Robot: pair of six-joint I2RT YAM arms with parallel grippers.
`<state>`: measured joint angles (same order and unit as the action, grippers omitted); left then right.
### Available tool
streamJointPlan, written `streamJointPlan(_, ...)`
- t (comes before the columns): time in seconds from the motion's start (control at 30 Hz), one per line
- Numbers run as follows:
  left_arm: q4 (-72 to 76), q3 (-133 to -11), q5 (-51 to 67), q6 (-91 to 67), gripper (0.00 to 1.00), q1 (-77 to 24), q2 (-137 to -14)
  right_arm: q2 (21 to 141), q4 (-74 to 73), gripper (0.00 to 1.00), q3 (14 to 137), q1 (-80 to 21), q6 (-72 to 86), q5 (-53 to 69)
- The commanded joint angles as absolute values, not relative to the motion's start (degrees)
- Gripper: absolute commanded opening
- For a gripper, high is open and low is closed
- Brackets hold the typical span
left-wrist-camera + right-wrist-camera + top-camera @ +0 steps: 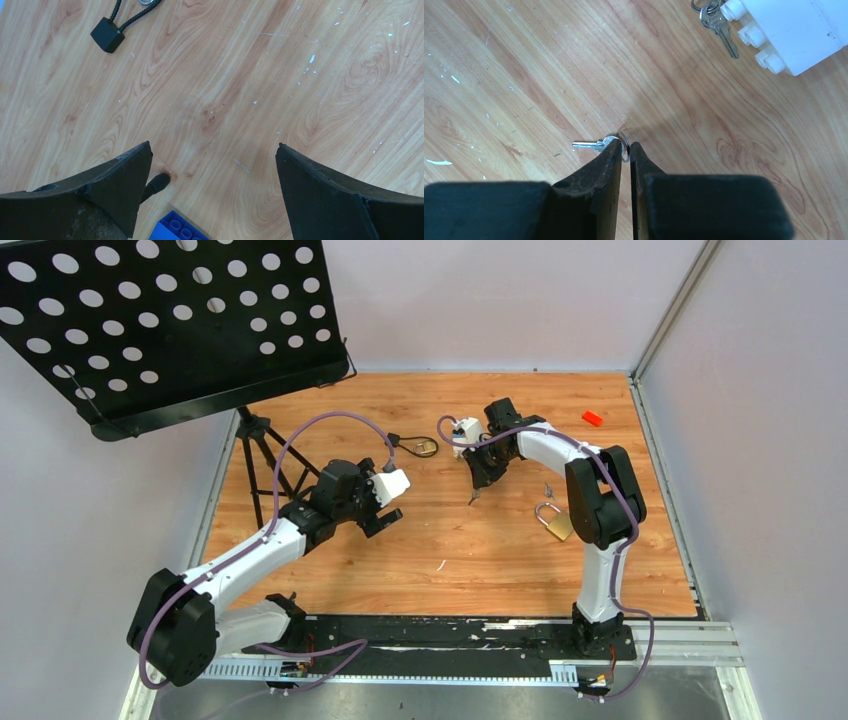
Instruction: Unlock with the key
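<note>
Right gripper (626, 146), nearly closed, pinches the key (590, 145) by its head end at the fingertips, blade jutting sideways; so slight a hold could let it swivel or drop, while the left gripper (212, 156) gapes empty.

Bright, even light from overhead leaves soft, short shadows on the table (450, 550) and a pale sheen mid-wood. The wood grain is sharp, but the near black fingers (599, 185) blur slightly.
</note>
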<state>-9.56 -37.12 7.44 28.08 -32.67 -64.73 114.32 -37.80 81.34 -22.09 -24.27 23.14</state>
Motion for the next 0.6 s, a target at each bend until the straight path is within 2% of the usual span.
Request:
streamJointPlan(0.0, -8.64, -36.95, 8.26, 29.09, 1.0, -32.91, -63.94, 111.81, -38.27, 0.13, 80.71, -21.98, -23.75, 25.14)
streamJointPlan(0.57, -8.78, -36.95, 8.3, 29.07, 1.0, -32.9, -63.72, 111.46, -39.52, 0.13, 80.83, -22.01, -22.66, 27.63)
